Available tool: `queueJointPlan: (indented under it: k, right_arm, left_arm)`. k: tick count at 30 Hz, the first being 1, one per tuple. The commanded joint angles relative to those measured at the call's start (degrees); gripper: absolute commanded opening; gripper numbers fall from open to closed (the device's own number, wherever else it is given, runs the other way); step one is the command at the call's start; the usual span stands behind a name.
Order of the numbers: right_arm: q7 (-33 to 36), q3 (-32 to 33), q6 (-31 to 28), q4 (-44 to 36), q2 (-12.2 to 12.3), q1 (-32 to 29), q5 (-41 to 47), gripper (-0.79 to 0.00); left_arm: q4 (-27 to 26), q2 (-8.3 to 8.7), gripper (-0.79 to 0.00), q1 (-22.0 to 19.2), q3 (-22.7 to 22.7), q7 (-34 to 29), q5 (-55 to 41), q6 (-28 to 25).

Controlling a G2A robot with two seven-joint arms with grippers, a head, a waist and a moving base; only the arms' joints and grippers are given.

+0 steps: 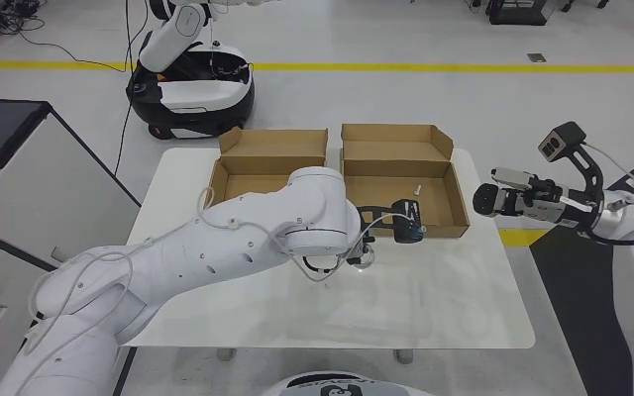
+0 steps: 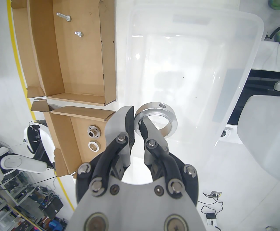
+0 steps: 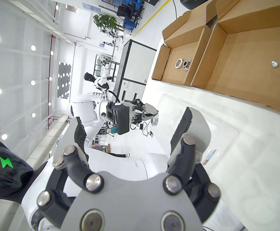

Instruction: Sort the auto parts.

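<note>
My left gripper (image 2: 136, 122) is shut on the wall of a silver ring collar (image 2: 160, 109), one finger inside the ring and one outside. It holds the ring above a clear plastic bin (image 2: 240, 65) in front of the two cardboard boxes. In the top view the left gripper (image 1: 362, 259) hangs over the table's middle. Two bolts (image 2: 63, 16) lie in the right-hand box (image 1: 396, 148). A ring (image 2: 94, 146) and a fitting (image 2: 94, 130) lie in the left-hand box (image 1: 267, 148). My right gripper (image 3: 133, 129) is open with nothing in it, off the table's right edge (image 1: 485, 200).
The white table (image 1: 446, 307) has bare surface at the front and right. The left arm's bulky elbow (image 1: 317, 218) covers part of the left-hand box. Another robot base (image 1: 193, 94) stands on the floor behind the table.
</note>
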Motion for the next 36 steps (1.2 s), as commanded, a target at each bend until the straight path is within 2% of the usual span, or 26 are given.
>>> queueJointPlan:
  k: [1,9,15,24,36]
  right_arm:
    - [0.0,0.0,0.0,0.0,0.0,0.0,0.0,0.0]
    - [0.0,0.0,0.0,0.0,0.0,0.0,0.0,0.0]
    - [0.0,0.0,0.0,0.0,0.0,0.0,0.0,0.0]
    - [0.0,0.0,0.0,0.0,0.0,0.0,0.0,0.0]
    - [0.0,0.0,0.0,0.0,0.0,0.0,0.0,0.0]
  left_arm:
    - [0.0,0.0,-0.785,0.0,0.0,0.0,0.0,0.0]
    - [0.0,0.0,-0.785,0.0,0.0,0.0,0.0,0.0]
    - [1.07,0.6,-0.785,1.9,-2.15,3.73,-1.0,-1.44]
    - [0.01,3.53,-0.785,5.91,-10.09,5.64,-3.08,-4.05]
    - [-5.32,8.83,-0.785,16.87,-24.98,8.95,-5.35,-8.68]
